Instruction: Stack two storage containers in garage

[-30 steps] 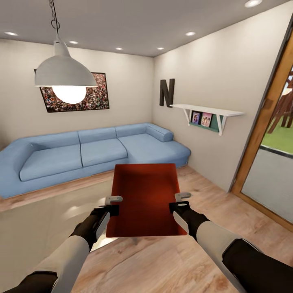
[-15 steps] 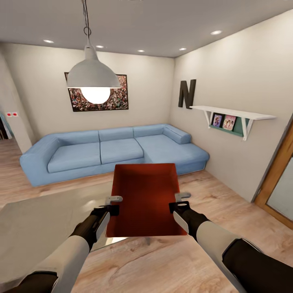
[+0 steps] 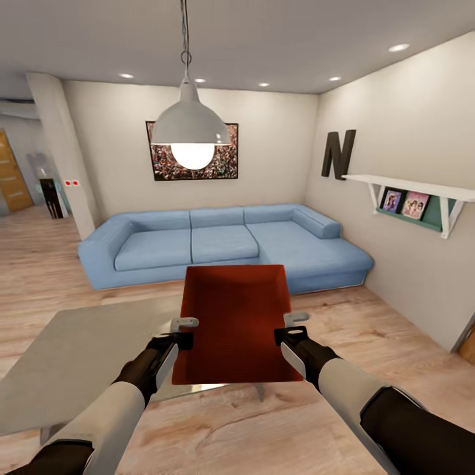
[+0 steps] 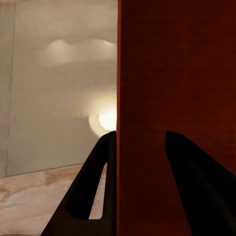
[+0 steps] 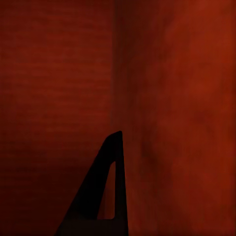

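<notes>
An orange-red storage container point(image 3: 234, 323) hangs in front of me over the living room's wood-plank flooring, held between both arms with its open side facing me. My left gripper point(image 3: 185, 332) is shut on its left wall. In the left wrist view the two dark fingers point(image 4: 93, 196) straddle that wall point(image 4: 177, 73). On the right wall, my right gripper point(image 3: 287, 326) is shut as well. The right wrist view sits close against the red container point(image 5: 59, 73), with one dark finger point(image 5: 105, 187) showing.
A blue sectional sofa point(image 3: 224, 244) stands ahead against the cream wall, with a white pendant lamp point(image 3: 191, 128) hanging in front of it. A grey table stands below and left. A white shelf point(image 3: 415, 191) juts from the right wall. A pillar point(image 3: 63, 152) and a passage with a wood door point(image 3: 10, 175) are at far left.
The camera has swung left: sofa, lamp and shelf slid right in the picture, the glazed door left the view, and the pillar and passage came in. Container and grippers keep their hold.
</notes>
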Motion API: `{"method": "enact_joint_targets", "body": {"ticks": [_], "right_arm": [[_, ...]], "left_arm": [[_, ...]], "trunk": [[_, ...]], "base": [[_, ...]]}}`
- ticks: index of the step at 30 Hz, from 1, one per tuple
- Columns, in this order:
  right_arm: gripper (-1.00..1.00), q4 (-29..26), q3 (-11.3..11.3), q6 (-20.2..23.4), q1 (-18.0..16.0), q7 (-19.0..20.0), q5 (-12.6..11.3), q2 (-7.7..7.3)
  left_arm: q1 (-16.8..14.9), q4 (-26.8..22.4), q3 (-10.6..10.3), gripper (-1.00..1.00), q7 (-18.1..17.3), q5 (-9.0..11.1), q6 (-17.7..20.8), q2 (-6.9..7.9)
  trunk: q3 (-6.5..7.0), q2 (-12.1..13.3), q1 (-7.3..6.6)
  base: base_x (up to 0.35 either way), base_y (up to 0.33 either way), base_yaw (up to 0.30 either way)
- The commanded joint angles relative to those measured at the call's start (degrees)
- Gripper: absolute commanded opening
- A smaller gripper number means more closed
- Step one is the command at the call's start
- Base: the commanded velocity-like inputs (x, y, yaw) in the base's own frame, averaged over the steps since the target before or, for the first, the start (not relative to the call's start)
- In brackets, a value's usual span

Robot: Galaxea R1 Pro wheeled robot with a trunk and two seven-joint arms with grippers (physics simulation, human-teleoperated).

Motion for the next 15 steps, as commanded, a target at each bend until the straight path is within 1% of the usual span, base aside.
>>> {"method": "enact_joint_targets", "body": {"ticks": [1, 15], "right_arm": [[-1.00, -0.2, -1.2, -3.4, 0.0, -2.0, 1.7, -0.88], [-1.00, -0.2, -1.2, -3.4, 0.0, -2.0, 1.7, -0.80]], "left_arm": [[0.0, 0.0, 1.0, -1.00, 0.5, 0.1, 0.3, 0.04], [0.0, 0.0, 1.0, -1.00, 0.4, 0.1, 0.3, 0.04]], "trunk": [[-0.05, -0.1, 0.03], [0.33, -0.1, 0.03]], "base": [[0.000, 0.000, 0.295], [0.000, 0.000, 0.295]]}}
